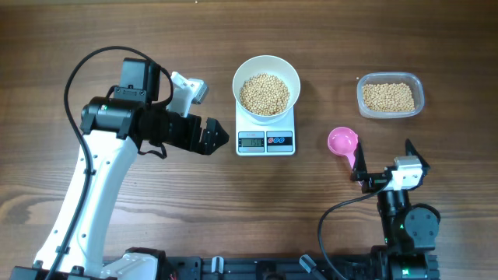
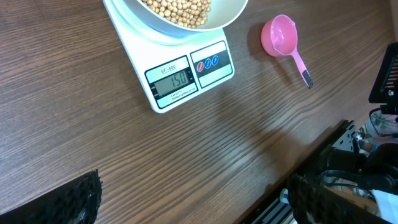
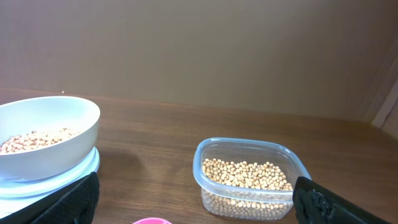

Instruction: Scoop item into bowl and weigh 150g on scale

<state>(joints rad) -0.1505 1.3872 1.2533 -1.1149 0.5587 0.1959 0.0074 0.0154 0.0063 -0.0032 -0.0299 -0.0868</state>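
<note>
bowl on scale, both claws empty

bowl (image 1: 240, 78) sits on scale (image 1: 265, 150), mid counter (image 1: 233, 210), part full of beans (image 1: 264, 93). display (image 2: 171, 79) reads 150. left claw (image 1: 214, 137) hovers just left of scale, jaws wide, nothing held. right claw (image 1: 387, 161) at front right, jaws wide, nothing held. pink scoop (image 1: 343, 142) lies empty on counter between scale and right claw. tub (image 1: 421, 97) of beans far right.

Even, soft light throughout; faint shadows on the desk (image 1: 156, 202); sharp focus, claw fingertips slightly blurred at frame edges.
</note>
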